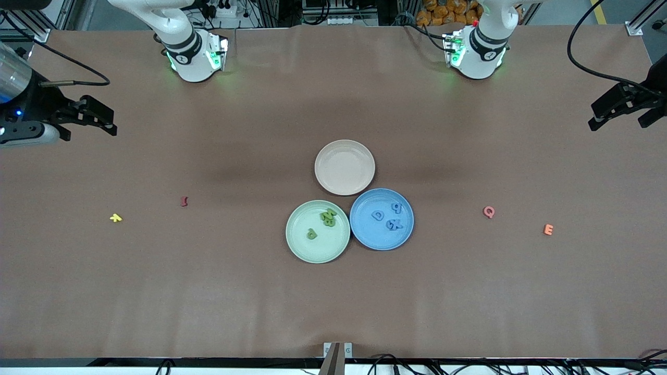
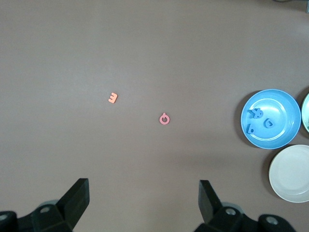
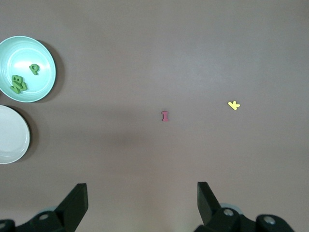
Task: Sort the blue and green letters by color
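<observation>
Green letters lie in the pale green plate, and we see the blue letters in the blue plate touching it, on the side toward the left tool; a cream plate sits just beside both. We cannot read every letter, as some seem stacked. Our left tool waits with fingers wide over the table at its own end, well apart from the plates, with a pink Q and orange E between. Our right tool waits likewise spread at its end, a dark red letter and yellow letter lying between it and the plates.
</observation>
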Robot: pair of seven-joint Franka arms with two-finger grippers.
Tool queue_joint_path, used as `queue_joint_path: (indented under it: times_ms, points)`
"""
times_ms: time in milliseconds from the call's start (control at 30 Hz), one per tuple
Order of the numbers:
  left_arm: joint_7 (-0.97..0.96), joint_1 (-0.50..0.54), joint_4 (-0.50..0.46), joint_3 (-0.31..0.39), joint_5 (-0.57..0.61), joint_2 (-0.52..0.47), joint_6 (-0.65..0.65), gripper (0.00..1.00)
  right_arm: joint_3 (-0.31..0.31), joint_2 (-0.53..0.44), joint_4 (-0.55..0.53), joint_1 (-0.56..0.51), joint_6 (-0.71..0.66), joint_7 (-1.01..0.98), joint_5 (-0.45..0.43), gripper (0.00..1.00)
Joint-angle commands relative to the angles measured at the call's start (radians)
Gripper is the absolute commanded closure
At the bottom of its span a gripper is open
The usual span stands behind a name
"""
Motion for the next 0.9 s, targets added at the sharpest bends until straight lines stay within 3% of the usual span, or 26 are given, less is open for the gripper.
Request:
queue_joint_path:
  times_ms: [0, 867]
  points:
    - [0.035, -0.018, -0.064, 0.013, -0.031, -0.027, 0.020, 0.00, 0.003, 0.005, 0.003, 0.011, -0.004, 0.000, -0.012, 0.00]
    - [0.032, -0.042, -0.084, 0.039, -0.020, -0.009, 0.075, 0.00, 0.003, 0.023, 0.003, 0.013, 0.004, 0.000, -0.026, 0.00]
